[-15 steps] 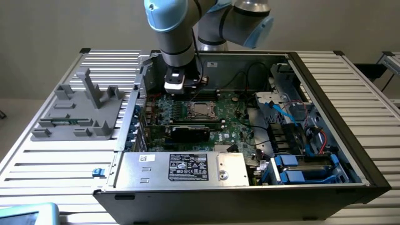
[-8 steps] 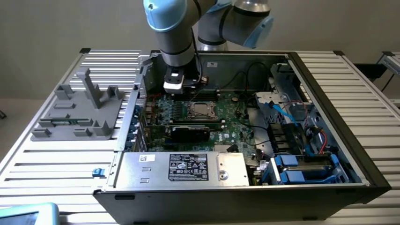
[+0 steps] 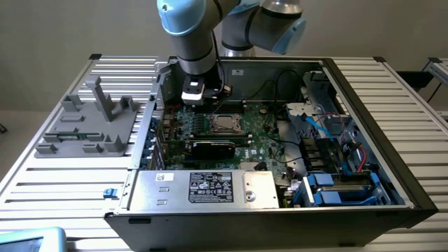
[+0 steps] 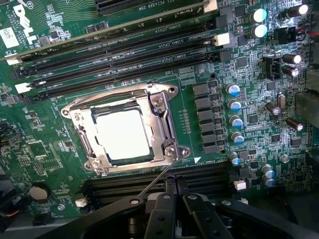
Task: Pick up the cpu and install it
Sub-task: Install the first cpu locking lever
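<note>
Wrist view, flat square cpu (image 4: 123,133), steel frame (image 4: 162,122)

Slatted metal table (image 3: 56,184) with open computer case (image 3: 245,226) and grey fixture (image 3: 91,126) on top

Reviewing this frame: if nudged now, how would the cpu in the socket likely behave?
The cpu looks flat and rigid, so unlikely to bend or roll. It sits inside the metal frame, so a push probably won't shift it. Its smooth bright top may be slippery.

The arm (image 3: 192,42) reaches steeply down, jaws closed together (black tips (image 4: 171,188) touching), pointing downward.
</note>
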Robot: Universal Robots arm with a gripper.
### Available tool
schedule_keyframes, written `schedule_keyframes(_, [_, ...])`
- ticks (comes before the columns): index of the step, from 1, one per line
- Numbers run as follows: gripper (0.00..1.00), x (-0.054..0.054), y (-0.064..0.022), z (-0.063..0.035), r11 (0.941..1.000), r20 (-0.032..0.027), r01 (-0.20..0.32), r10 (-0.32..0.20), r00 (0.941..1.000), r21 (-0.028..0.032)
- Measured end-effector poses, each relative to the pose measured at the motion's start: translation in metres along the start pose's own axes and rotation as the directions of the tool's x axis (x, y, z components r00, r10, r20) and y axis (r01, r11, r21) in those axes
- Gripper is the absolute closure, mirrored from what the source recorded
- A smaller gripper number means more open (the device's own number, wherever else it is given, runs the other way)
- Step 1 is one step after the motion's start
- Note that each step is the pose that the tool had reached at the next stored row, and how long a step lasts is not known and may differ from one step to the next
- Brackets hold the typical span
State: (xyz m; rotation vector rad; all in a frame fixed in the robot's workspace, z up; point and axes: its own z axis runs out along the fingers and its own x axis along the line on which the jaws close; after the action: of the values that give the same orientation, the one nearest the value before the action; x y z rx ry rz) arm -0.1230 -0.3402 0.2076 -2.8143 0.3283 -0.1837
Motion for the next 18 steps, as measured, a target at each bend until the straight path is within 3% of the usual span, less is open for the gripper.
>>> schedule_keyframes(9, [0.88,-0.0016,0.0043,-0.0007,1.0000,-0.0058,-0.001,0.001,1.0000,0.0093])
schedule_keyframes(14, [0.88,-0.0012,0.0071,0.0006,0.9992,-0.0057,-0.005,0.005,1.0000,0.0391])
schedule_keyframes(18, [0.88,-0.0013,0.0082,0.0019,0.9989,-0.0084,-0.007,0.007,0.9999,0.0453])
